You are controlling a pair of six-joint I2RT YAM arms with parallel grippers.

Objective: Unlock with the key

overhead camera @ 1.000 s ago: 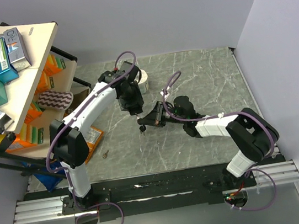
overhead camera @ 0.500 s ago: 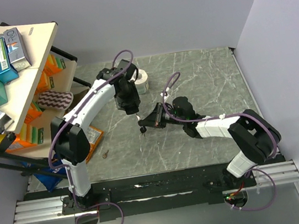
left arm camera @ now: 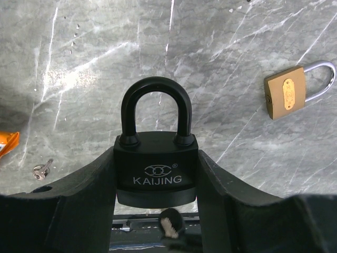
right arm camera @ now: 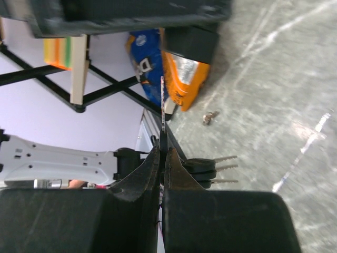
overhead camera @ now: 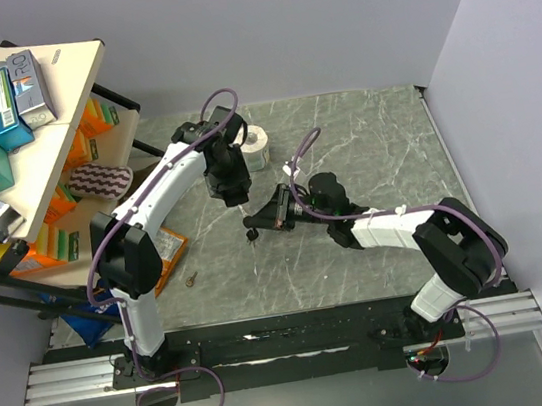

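Keys (right arm camera: 202,168), black-headed, silver-bladed, on a ring; one pinched in the tightly closed right end effector (right arm camera: 161,153), near the black padlock (left arm camera: 156,176) gripped by the part-open left end effector (left arm camera: 156,158); left wrist view alone shows a brass padlock (left arm camera: 287,95) beside it.

Black padlock (left arm camera: 156,168) sits upright between the fingers (left arm camera: 89,195) of the left gripper (left arm camera: 156,180), pinched by its body, shackle closed, KAIJING lettering facing us. On the marble table (left arm camera: 95,68) beyond, a brass padlock (left arm camera: 287,98) lies flat, well off right. Far left, a loose key (left arm camera: 41,169) lies near an orange packet (left arm camera: 6,143).
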